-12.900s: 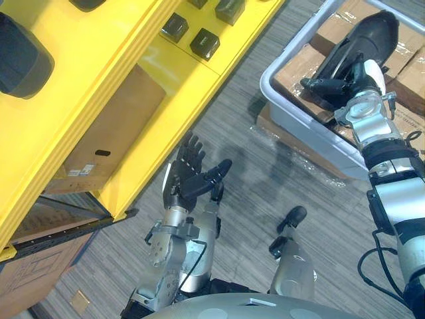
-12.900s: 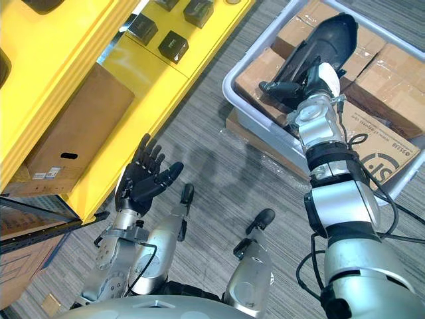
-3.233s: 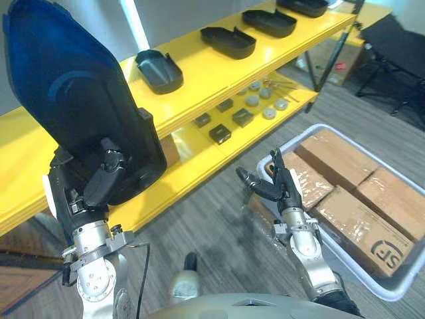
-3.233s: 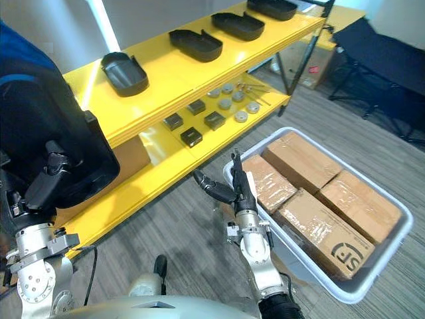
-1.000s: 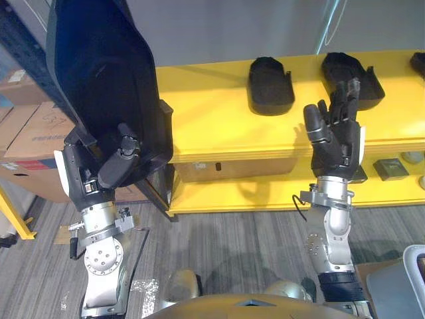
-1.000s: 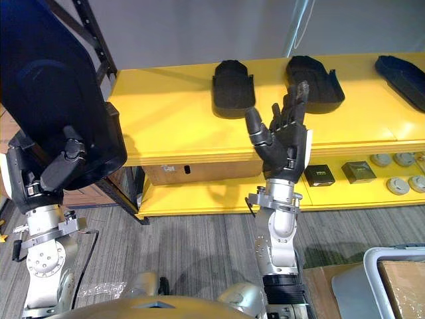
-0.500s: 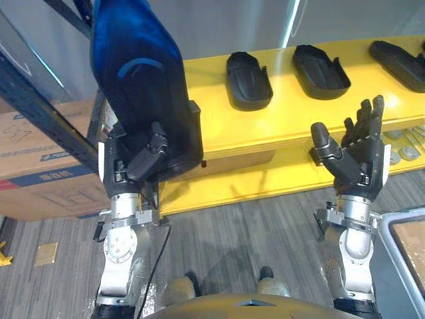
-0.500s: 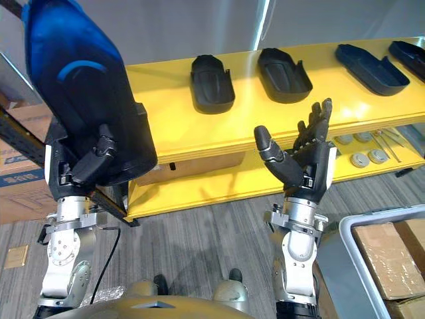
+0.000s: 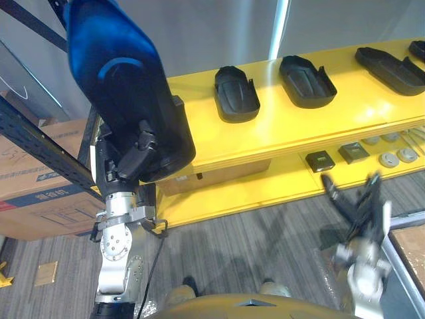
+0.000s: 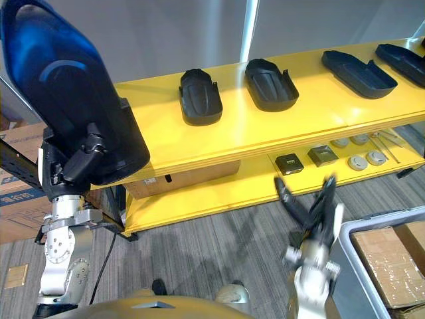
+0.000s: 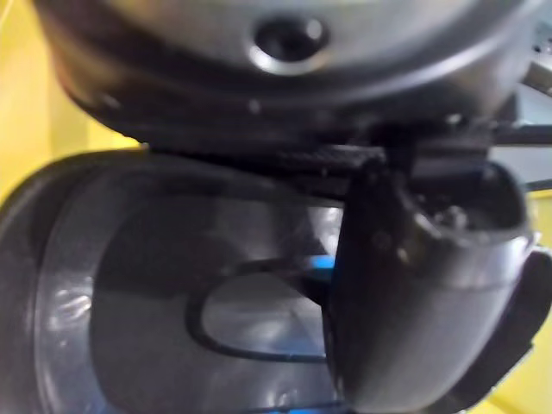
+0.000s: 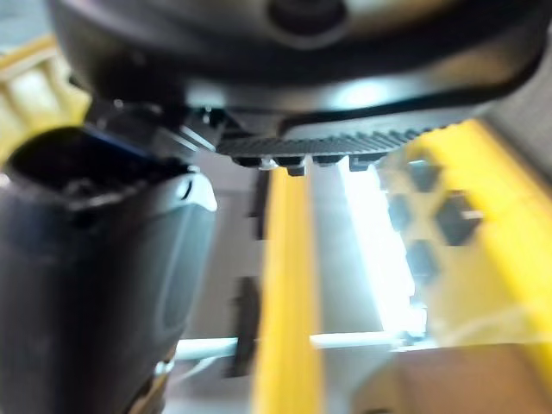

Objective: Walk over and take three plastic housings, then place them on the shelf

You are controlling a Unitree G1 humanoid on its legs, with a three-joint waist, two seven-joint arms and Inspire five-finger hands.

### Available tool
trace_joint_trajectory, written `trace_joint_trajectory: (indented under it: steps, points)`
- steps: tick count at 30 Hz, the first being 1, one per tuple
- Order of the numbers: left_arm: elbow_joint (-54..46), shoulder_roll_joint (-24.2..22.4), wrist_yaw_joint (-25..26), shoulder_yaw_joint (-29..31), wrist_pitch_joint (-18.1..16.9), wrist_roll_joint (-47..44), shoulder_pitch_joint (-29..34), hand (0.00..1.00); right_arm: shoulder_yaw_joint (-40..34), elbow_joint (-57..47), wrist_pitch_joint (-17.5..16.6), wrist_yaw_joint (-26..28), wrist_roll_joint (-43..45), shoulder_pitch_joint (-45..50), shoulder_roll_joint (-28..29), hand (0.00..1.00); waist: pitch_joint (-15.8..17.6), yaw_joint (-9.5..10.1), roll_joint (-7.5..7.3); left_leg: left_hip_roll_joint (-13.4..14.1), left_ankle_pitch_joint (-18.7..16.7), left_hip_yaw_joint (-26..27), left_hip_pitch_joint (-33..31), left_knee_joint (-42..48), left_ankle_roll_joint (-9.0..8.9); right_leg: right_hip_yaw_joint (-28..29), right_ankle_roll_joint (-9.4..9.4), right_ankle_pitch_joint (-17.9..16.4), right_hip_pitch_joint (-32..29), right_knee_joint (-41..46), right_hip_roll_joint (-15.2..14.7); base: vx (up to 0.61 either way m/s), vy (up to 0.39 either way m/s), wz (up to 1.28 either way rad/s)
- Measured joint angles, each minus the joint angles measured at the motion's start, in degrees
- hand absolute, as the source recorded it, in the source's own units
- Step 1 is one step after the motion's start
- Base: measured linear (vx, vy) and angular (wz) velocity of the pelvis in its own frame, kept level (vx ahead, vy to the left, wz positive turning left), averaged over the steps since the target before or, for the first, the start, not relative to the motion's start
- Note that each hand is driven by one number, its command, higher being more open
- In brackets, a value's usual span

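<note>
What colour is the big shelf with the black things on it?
The shelf is bright yellow. It shows best in the right eye view.

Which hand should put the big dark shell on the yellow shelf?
The left hand: it is curled round the plastic housing, held up by the yellow shelf's bare end. The right hand is low, open and holds nothing.

Left hand [image 9: 133,159] curled, right hand [image 9: 362,211] splayed.
</note>
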Motion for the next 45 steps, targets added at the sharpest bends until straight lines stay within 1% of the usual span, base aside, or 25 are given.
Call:
trace_joint_trajectory:
  steps: [1, 2, 3, 4, 6, 8, 9, 10, 11, 12, 13, 14, 15, 16, 19, 20, 22, 24, 27, 29, 33, 34, 35, 38, 45]
  points:
    - [0.00, 0.14, 0.24, 0.91, 0.94, -0.37, -0.55, 0.00, 0.06, 4.35, 0.81, 0.54, -0.41, 0.95, 0.26, 1.00, -0.01, -0.33, -0.01, -0.20, 0.50, 0.14, 0.38, -1.07, -0.02, -0.01, 0.00, 0.00, 0.02, -0.17, -0.04, 0.00, 0.000, 0.00]
    - [0.01, 0.74, 0.63, 2.12, 2.49, -1.14, -1.57, 0.00, -0.02, 10.64, 2.54, 1.69, -2.27, 1.45, 0.19, 1.00, 0.00, -0.72, -0.01, -0.31, 1.14, 0.41, 0.85, -2.19, 0.02, 0.00, 0.09, 0.07, 0.03, -0.41, 0.00, 0.00, 0.000, 0.00]
    - [0.23, 1.86, 1.37, 2.52, 4.02, -2.10, -2.65, 0.00, 0.03, 17.27, 3.37, 2.57, -3.88, 1.41, 0.10, 1.00, -0.02, -1.01, -0.02, -0.33, 1.63, 0.54, 1.41, -3.12, -0.06, 0.13, 0.17, 0.11, 0.31, -0.79, 0.15, -0.01, -0.003, -0.04]
    - [0.55, 2.32, 1.50, 2.49, 4.81, -2.22, -3.46, 0.00, 0.03, 20.12, 3.99, 2.89, -4.45, 1.46, 0.10, 1.00, -0.04, -1.00, 0.01, -0.33, 1.80, 0.54, 1.60, -3.44, -0.07, 0.13, 0.17, 0.12, 0.36, -0.80, 0.20, -0.02, -0.012, -0.04]
    - [1.68, 3.74, 2.13, 2.03, 8.24, -2.73, -6.92, 0.00, 0.03, 29.49, 6.52, 4.19, -5.09, 1.41, 0.08, 1.00, -0.19, -1.34, 0.18, -0.24, 2.68, 0.72, 2.50, -5.27, -0.36, 0.30, 0.20, 0.14, 0.48, -0.99, 0.58, -0.01, -0.006, -0.02]
    - [4.56, 5.10, 2.85, 1.90, 10.27, -4.66, -10.47, 0.00, -0.17, 33.75, 7.87, 4.44, -5.94, 1.31, 0.04, 1.00, -0.31, -1.44, 0.32, -0.08, 3.41, 1.23, 3.11, -6.42, -0.33, 0.93, 0.44, 0.34, 0.54, -1.37, 0.95, -0.02, -0.004, -0.11]
    - [5.94, 5.60, 3.32, 1.90, 10.69, -4.59, -11.68, 0.00, -0.28, 34.58, 8.00, 4.64, -5.96, 1.30, 0.04, 1.00, -0.36, -1.51, 0.33, -0.03, 3.46, 1.39, 3.20, -6.41, -0.28, 1.06, 0.45, 0.42, 0.52, -1.53, 1.00, -0.02, -0.002, -0.17]
    - [9.42, 7.02, 3.91, 1.90, 11.77, -4.46, -14.13, 0.00, -0.69, 35.57, 8.63, 5.16, -5.63, 1.17, -0.08, 1.00, -0.36, -1.87, 0.36, 0.00, 3.50, 1.66, 3.50, -6.37, -0.27, 1.26, 0.46, 0.63, 0.51, -1.70, 1.06, -0.02, 0.003, -0.16]
    - [13.13, 8.98, 4.16, 1.94, 13.82, -4.50, -16.47, 0.00, -0.85, 36.05, 9.85, 6.17, -4.77, 0.87, -0.57, 1.00, -0.35, -2.50, 0.34, -0.02, 3.50, 1.90, 3.72, -6.37, -0.27, 1.47, 0.44, 0.76, 0.53, -1.74, 1.07, -0.02, 0.009, -0.15]
    - [15.04, 10.00, 4.16, 1.95, 14.99, -4.47, -17.65, 0.00, -0.97, 36.37, 10.19, 6.67, -4.18, 0.70, -0.79, 1.00, -0.33, -2.74, 0.28, -0.02, 3.49, 2.08, 3.72, -6.42, -0.28, 1.69, 0.47, 0.81, 0.48, -1.77, 1.07, -0.04, 0.021, -0.14]
    - [18.28, 11.64, 4.26, 1.95, 17.54, -4.41, -20.03, 0.00, -1.95, 37.17, 10.32, 7.80, -4.14, 0.23, -0.91, 1.00, -0.32, -2.85, 0.17, -0.02, 3.47, 2.57, 3.45, -6.55, -0.31, 2.10, 0.58, 0.89, -0.07, -1.79, 1.07, -0.05, 0.030, -0.16]
    - [21.30, 12.92, 4.31, 2.01, 18.71, -4.76, -22.27, 0.00, -2.64, 38.12, 10.40, 8.90, -3.89, -0.56, -1.12, 1.00, -0.24, -2.90, 0.03, -0.03, 3.52, 3.09, 2.75, -6.55, -0.37, 2.63, 0.63, 1.17, -1.14, -1.81, 1.10, -0.04, 0.029, -0.18]
    - [22.83, 13.59, 4.33, 2.03, 19.12, -5.04, -23.42, 0.00, -2.93, 38.55, 10.62, 9.51, -3.49, -1.03, -1.23, 1.00, -0.06, -2.91, -0.07, -0.02, 3.57, 3.32, 2.40, -6.55, -0.37, 2.93, 0.69, 1.41, -1.61, -1.87, 1.13, -0.03, 0.026, -0.14]
    - [26.04, 14.87, 4.36, 2.07, 20.18, -6.63, -26.07, 0.00, -2.96, 38.97, 11.37, 10.82, -2.87, -1.68, -1.61, 1.00, 0.28, -3.02, -0.27, -0.05, 3.94, 3.54, 1.50, -6.49, -0.08, 3.27, 0.66, 1.92, -2.52, -2.09, 1.17, -0.02, 0.022, -0.07]
    - [33.10, 18.27, 4.81, 2.44, 20.47, -9.78, -32.27, 0.00, -2.91, 40.15, 11.61, 12.74, -1.50, -3.96, -2.18, 1.00, 2.33, -3.91, -1.16, -0.10, 4.46, 3.67, 0.22, -6.35, 0.20, 3.56, 0.67, 3.05, -3.60, -2.82, 1.25, -0.02, 0.011, -0.02]
    - [36.47, 20.11, 5.21, 2.59, 20.47, -11.63, -35.49, 0.00, -2.88, 40.16, 11.75, 13.56, 0.21, -4.88, -2.24, 1.00, 3.21, -4.13, -1.58, -0.15, 4.92, 3.85, -0.61, -6.33, 0.24, 4.05, 0.64, 3.49, -4.67, -2.82, 1.27, -0.03, 0.021, -0.07]
    - [39.06, 22.24, 5.99, 2.73, 20.46, -13.19, -38.79, 0.00, -2.81, 40.14, 12.25, 14.45, 1.28, -5.85, -2.46, 1.00, 4.49, -4.09, -1.82, -0.16, 5.04, 4.39, -1.05, -6.31, 0.32, 4.71, 0.58, 3.84, -5.50, -2.80, 1.34, -0.01, 0.015, -0.11]
    - [40.45, 24.31, 6.58, 2.72, 20.46, -13.14, -41.41, 0.00, -2.14, 40.13, 12.42, 15.33, 1.56, -6.05, -2.66, 1.00, 5.61, -4.11, -1.77, -0.16, 5.05, 4.46, -1.18, -6.31, 0.33, 4.82, 0.56, 3.89, -5.72, -2.74, 1.38, 0.01, 0.005, -0.03]
    - [41.21, 26.19, 7.20, 2.71, 20.48, -13.21, -44.43, 0.00, -0.60, 40.11, 12.57, 16.13, 2.71, -6.13, -2.71, 1.00, 7.09, -4.12, -1.50, -0.14, 5.05, 4.33, -1.37, -6.31, 0.33, 4.79, 0.54, 3.88, -5.82, -2.68, 1.40, 0.00, 0.000, 0.00]
    - [41.20, 26.96, 7.29, 2.71, 21.04, -13.21, -45.12, 0.00, 0.57, 40.13, 12.86, 16.31, 3.55, -6.17, -2.71, 1.00, 7.51, -4.13, -1.43, -0.14, 5.05, 4.29, -1.47, -6.31, 0.33, 4.78, 0.49, 3.85, -5.92, -2.66, 1.41, 0.00, 0.000, 0.00]
    - [42.54, 27.03, 7.27, 2.73, 24.19, -13.53, -46.26, 0.00, 2.00, 40.05, 13.82, 16.68, 4.64, -6.49, -2.63, 1.00, 8.16, -4.10, -1.60, -0.14, 5.05, 3.91, -1.57, -6.30, 0.34, 4.71, 0.35, 3.75, -5.91, -2.54, 1.42, 0.01, 0.005, 0.02]
    - [43.65, 27.04, 6.77, 3.38, 25.06, -15.43, -46.92, 0.00, 2.49, 40.05, 13.98, 16.65, 4.67, -6.67, -2.63, 1.00, 8.45, -4.10, -1.63, -0.14, 5.06, 3.81, -1.60, -6.31, 0.34, 4.67, 0.26, 3.68, -5.91, -2.49, 1.42, 0.00, 0.000, 0.00]
    - [44.36, 27.05, 6.42, 4.19, 26.60, -15.80, -47.81, 0.00, 2.93, 40.04, 14.09, 16.62, 4.75, -6.78, -2.59, 1.00, 8.69, -4.05, -1.63, -0.14, 5.15, 3.77, -1.61, -6.30, 0.36, 4.54, 0.09, 3.57, -5.90, -2.46, 1.42, -0.01, 0.010, 0.04]
    - [47.77, 28.24, 5.63, 4.28, 28.80, -16.03, -50.26, 0.00, 4.20, 39.98, 14.75, 16.25, 5.84, -7.63, -2.57, 1.00, 9.39, -4.18, -1.70, -0.06, 5.32, 3.74, -1.33, -6.31, 0.37, 4.11, -0.71, 3.01, -5.90, -1.72, 1.42, -0.01, 0.003, 0.02]
    - [52.34, 28.85, 5.88, 4.59, 30.97, -16.04, -52.75, 0.00, 5.67, 39.59, 15.25, 15.99, 7.05, -7.99, -2.59, 1.00, 10.24, -4.35, -1.00, 0.03, 5.38, 3.59, -1.82, -6.34, 0.37, 3.76, -0.76, 2.90, -6.10, -1.80, 1.40, 0.00, 0.002, 0.02]
